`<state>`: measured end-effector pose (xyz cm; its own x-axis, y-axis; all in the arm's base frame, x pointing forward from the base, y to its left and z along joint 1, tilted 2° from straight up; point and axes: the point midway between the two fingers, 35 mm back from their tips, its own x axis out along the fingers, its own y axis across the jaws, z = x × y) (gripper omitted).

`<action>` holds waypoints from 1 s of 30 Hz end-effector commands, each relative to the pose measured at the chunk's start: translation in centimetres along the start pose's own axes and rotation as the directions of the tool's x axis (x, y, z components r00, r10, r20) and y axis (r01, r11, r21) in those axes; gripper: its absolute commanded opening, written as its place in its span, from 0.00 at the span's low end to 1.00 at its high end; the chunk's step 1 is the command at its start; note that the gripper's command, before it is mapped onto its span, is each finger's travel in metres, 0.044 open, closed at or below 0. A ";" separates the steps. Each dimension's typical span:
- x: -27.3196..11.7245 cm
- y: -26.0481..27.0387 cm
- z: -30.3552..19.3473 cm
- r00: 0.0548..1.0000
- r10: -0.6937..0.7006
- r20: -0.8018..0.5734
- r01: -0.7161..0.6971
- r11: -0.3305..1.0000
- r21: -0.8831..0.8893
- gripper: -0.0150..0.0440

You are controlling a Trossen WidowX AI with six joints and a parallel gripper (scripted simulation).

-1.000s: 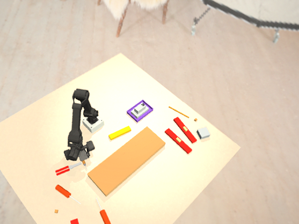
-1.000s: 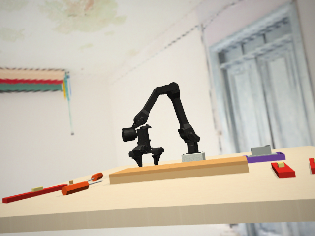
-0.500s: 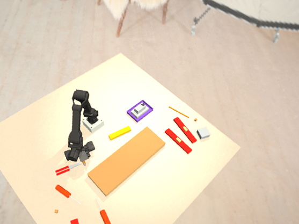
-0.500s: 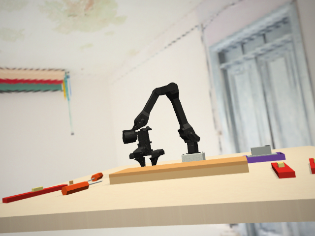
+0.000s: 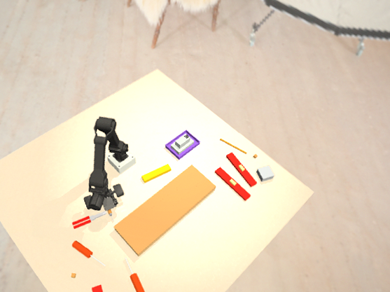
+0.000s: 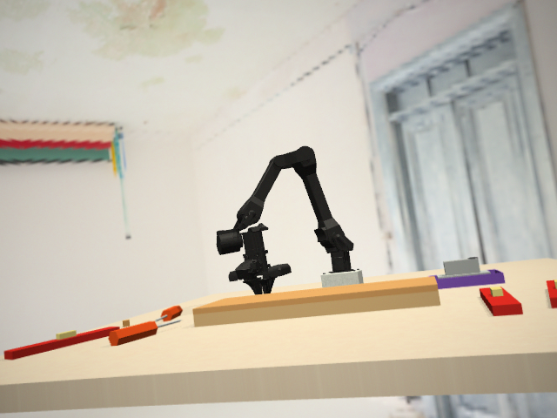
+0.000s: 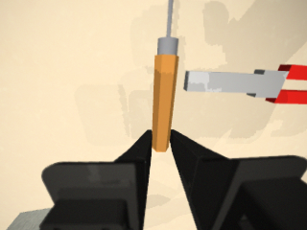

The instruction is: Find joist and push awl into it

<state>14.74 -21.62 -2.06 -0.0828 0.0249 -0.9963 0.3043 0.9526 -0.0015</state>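
Observation:
My gripper [image 7: 160, 133] [image 6: 263, 292] is shut on the rear end of the awl's orange handle. The awl [image 7: 164, 91] [image 5: 109, 212] lies at the table's left part, its grey collar and thin shaft pointing away from the fingers in the wrist view. The orange-brown floor panel [image 5: 168, 211] [image 6: 324, 297] lies beside it, to the right in the top view. The grey stud finder [image 5: 182, 142] [image 6: 461, 266] sits in the purple tray [image 5: 179, 156] [image 6: 467, 281]. No joist is visible.
Red-handled pliers or a chisel-like tool [image 7: 225, 81] [image 5: 87, 222] lies close beside the awl. Two orange screwdrivers [image 5: 82, 248] [image 5: 137, 285] lie toward the front left. A yellow bar [image 5: 156, 173] lies between arm base and panel. Two red levels [image 5: 232, 183] [image 5: 241, 169] and a grey block [image 5: 265, 173] lie right of the panel.

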 end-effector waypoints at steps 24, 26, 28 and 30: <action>-12.1 0.0 -0.6 1.000 -0.001 0.020 0.001 0.999 0.041 0.25; -12.1 0.0 -0.3 0.999 0.002 0.046 -0.007 0.995 0.096 0.25; -12.0 -0.1 0.2 0.997 0.007 0.079 -0.020 0.986 0.168 0.25; -12.0 -0.2 0.7 0.994 0.012 0.113 -0.039 0.970 0.239 0.25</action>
<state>15.66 -22.02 9.75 -0.0294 0.0133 -0.9995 0.4253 0.9050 -0.0005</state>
